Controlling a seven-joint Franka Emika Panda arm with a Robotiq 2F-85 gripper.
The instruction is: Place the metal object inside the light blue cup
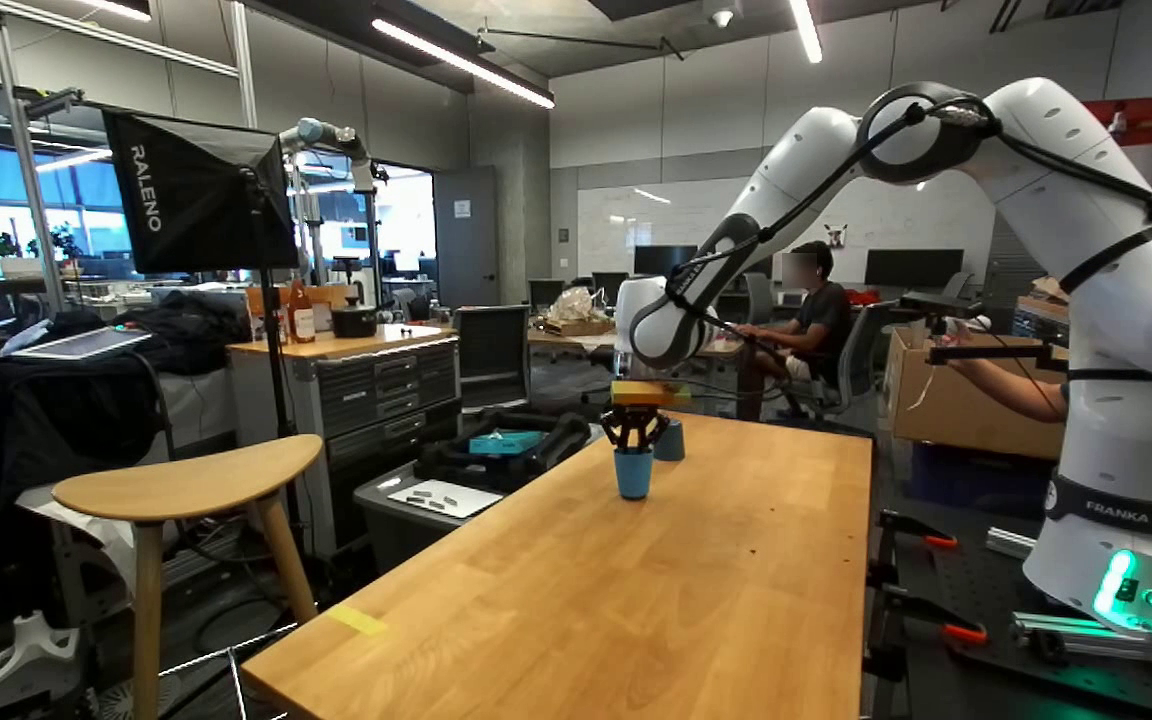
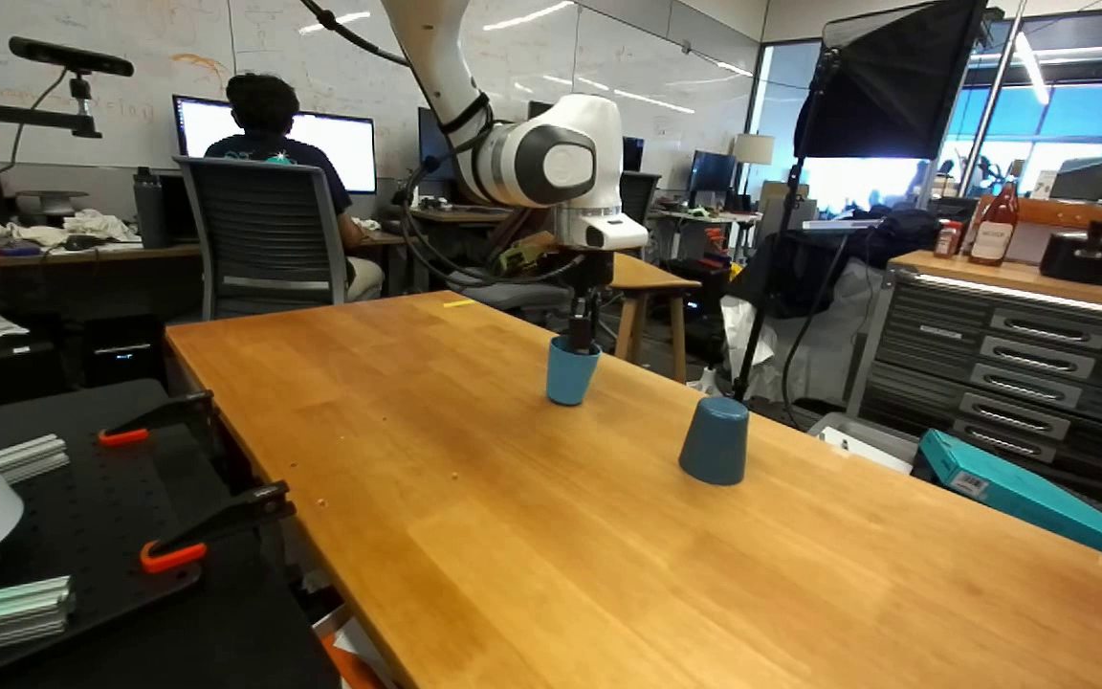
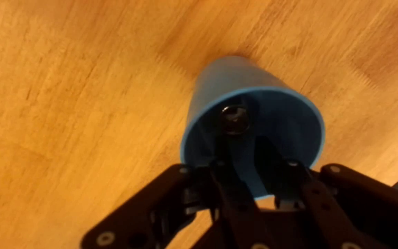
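Evidently you hold the Robotiq gripper down in the light blue cup, right of centre in the wrist view, fingers parted, likely so the round metal object, inside toward the mouth's upper left, rests free.

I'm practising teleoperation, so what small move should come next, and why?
Probably raise the gripper slowly, straight up: the wrist view shows its fingers apart inside the light blue cup, with the shiny round metal object in there too, seemingly free of them.
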